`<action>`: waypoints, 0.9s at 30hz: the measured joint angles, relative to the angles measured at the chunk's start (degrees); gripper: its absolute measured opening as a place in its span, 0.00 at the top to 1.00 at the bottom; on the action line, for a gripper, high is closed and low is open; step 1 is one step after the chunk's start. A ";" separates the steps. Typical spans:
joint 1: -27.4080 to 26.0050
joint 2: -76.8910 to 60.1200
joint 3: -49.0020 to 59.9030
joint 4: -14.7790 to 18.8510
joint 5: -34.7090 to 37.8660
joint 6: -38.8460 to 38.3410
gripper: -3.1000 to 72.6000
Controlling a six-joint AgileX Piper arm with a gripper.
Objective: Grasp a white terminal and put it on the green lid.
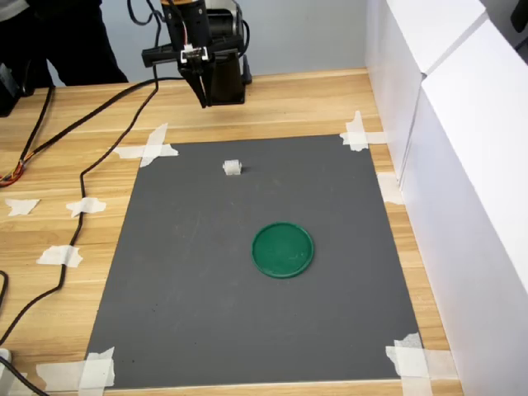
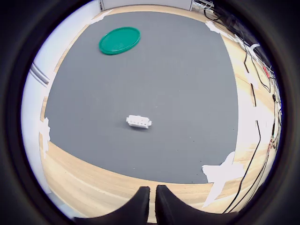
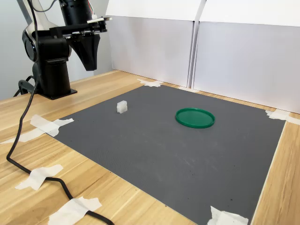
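Approach stage: black gripper, fingers nearly together and empty, hangs at upper left of the first exterior view. Tiny white ridged plastic terminal sits on the grey mat, well apart from the round green plastic lid. Next: open, descend.

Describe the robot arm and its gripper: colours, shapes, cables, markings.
The arm is black, standing on a blocky black base. The gripper is black too, its two fingers tapering downward into a wedge. A small white part with thin red wiring sits at the wrist in the first exterior view. Black cables trail from the base across the table. No markings are legible.
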 joint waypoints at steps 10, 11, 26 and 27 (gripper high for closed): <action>0.00 6.43 -5.99 1.80 0.68 -2.18 0.27; 0.00 7.13 -6.25 1.80 0.68 -1.63 0.21; 0.00 16.81 -6.51 1.80 -4.49 -0.14 0.02; 0.00 17.43 -6.51 1.80 -5.14 -0.28 0.01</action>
